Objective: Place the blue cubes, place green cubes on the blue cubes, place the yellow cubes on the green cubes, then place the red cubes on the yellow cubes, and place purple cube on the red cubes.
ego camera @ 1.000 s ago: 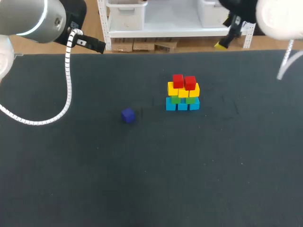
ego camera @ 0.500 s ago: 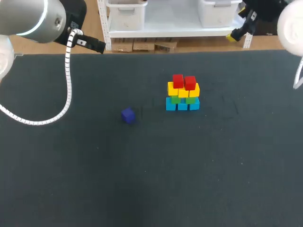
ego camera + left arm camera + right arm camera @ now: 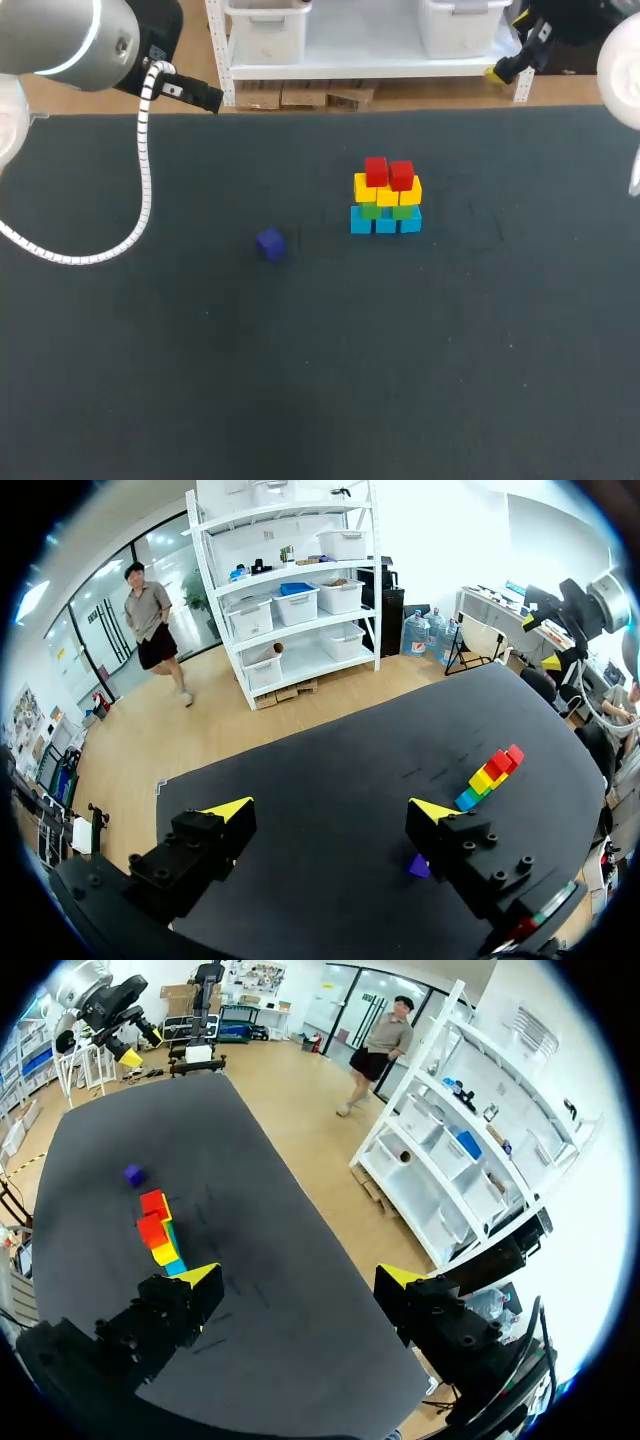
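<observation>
Toward the far edge of the table [image 3: 300, 380], a little right of its middle, I see the stack: a row of blue cubes [image 3: 386, 222] resting on the table, green cubes [image 3: 387, 211] on them, yellow cubes [image 3: 387, 190] across the green, and two red cubes [image 3: 388, 173] side by side on top. The row's long axis runs left to right, parallel to the far edge, and the layers stand upright and squared to one another. The purple cube [image 3: 270, 243] sits alone on the table, apart from the stack, off toward the left edge and slightly nearer the front edge; I cannot tell how it is turned. My left arm [image 3: 60, 35] hangs over the far left corner, and its wrist view shows the left gripper [image 3: 330, 808] released, fingers spread wide with nothing between them, the purple cube lying on the table under one finger. My right arm [image 3: 620, 50] is at the far right corner, beyond the far edge; the right gripper [image 3: 300, 1274] is likewise spread apart and holds nothing, well away from the stack.
</observation>
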`<action>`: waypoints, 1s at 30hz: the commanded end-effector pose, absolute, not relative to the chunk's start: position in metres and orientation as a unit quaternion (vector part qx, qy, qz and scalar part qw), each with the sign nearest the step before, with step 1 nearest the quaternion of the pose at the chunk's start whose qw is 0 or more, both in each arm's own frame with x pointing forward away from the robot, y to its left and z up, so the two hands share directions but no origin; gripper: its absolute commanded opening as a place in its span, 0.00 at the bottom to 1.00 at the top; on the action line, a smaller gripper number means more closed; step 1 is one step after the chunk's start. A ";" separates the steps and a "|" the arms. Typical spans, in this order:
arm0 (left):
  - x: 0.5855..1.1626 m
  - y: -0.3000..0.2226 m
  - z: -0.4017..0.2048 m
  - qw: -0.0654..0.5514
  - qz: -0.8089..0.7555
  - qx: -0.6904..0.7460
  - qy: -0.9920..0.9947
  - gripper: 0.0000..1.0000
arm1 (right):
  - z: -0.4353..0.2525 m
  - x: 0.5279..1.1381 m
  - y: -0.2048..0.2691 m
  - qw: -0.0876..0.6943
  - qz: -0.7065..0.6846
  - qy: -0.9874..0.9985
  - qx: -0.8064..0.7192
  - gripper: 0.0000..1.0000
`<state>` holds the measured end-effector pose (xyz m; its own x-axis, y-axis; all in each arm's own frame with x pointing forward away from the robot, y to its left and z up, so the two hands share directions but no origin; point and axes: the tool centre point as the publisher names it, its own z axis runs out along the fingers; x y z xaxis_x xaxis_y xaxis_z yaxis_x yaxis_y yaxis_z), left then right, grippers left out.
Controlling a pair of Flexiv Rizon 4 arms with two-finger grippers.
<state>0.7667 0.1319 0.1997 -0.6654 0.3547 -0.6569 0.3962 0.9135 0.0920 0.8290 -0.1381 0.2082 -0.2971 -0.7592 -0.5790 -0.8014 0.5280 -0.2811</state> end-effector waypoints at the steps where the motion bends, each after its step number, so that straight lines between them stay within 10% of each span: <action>1: 0.767 0.134 0.200 0.353 -0.032 0.208 0.912 1.00 | 0.208 0.829 -0.138 0.342 0.030 0.805 -0.484 1.00; 12: 0.759 0.116 0.227 0.343 -0.015 0.258 0.903 1.00 | 0.208 0.829 -0.138 0.342 0.030 0.805 -0.484 1.00; 30: 0.747 0.082 0.145 0.144 0.046 0.303 0.941 1.00 | 0.208 0.829 -0.138 0.342 0.030 0.805 -0.484 1.00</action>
